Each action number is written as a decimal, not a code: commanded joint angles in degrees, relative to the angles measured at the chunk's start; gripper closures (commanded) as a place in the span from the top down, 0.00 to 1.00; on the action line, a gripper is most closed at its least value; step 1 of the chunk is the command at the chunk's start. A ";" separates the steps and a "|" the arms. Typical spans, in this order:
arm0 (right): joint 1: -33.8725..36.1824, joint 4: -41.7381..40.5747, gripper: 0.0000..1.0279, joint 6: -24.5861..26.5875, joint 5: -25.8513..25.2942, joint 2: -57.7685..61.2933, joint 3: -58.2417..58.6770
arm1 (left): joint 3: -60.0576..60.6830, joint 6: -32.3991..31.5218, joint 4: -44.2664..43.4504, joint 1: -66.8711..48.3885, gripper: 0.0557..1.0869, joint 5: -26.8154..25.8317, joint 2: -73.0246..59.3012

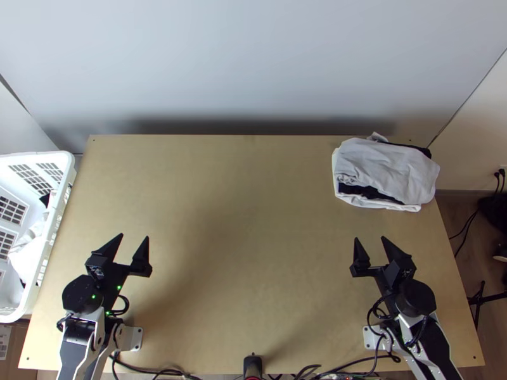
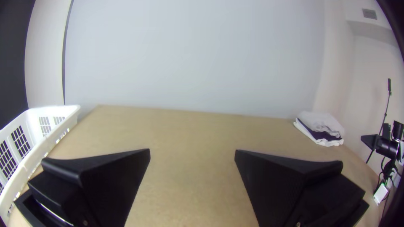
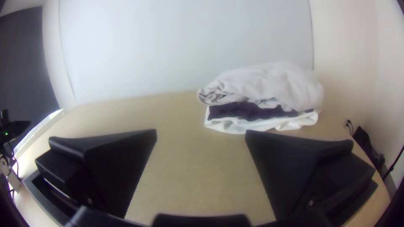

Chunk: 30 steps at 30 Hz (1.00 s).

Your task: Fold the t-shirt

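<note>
Several folded cloths lie in a pile [image 1: 388, 171] at the table's far right corner, light grey on top, a dark one between, white at the bottom; I cannot tell which is the t-shirt. The left gripper [image 1: 135, 238] is open over the table's left part, far from the pile. Nearer to the pile, on its near side, the right gripper [image 1: 370, 239] stands open and apart from it. In the left wrist view the left gripper [image 2: 192, 151] has nothing between its fingers. Beyond the right gripper [image 3: 201, 131] in the right wrist view is the layered pile [image 3: 261, 90].
A white plastic basket [image 1: 54, 228] with white and dark cloth inside stands at the table's left edge. The bare wooden table [image 1: 247, 215] stretches between the arms. Cables [image 1: 342, 368] run along the near edge, and a pale wall [image 1: 253, 63] rises behind.
</note>
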<state>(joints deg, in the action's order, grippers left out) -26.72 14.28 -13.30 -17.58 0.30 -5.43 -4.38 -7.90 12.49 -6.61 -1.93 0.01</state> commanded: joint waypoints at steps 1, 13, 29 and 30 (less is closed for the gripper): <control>0.00 0.13 0.95 -0.24 0.01 -0.30 -0.02 | -0.01 -0.01 -0.01 0.02 0.95 -0.09 -0.01; 0.00 0.13 0.95 -0.24 0.01 -0.30 -0.02 | -0.01 -0.01 -0.01 0.02 0.95 -0.09 -0.01; 1.50 -2.59 0.95 -2.17 0.01 -0.47 -0.37 | -2.56 0.25 -2.74 1.43 0.95 -0.09 -0.19; 1.58 -2.68 0.95 -1.91 -0.08 -0.38 -0.55 | -4.06 0.25 -2.56 1.16 0.95 -0.09 -0.80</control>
<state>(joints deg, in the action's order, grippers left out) -25.74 13.91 -15.22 -17.56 -0.12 -5.54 -4.95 -7.88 11.90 -5.85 -2.04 0.08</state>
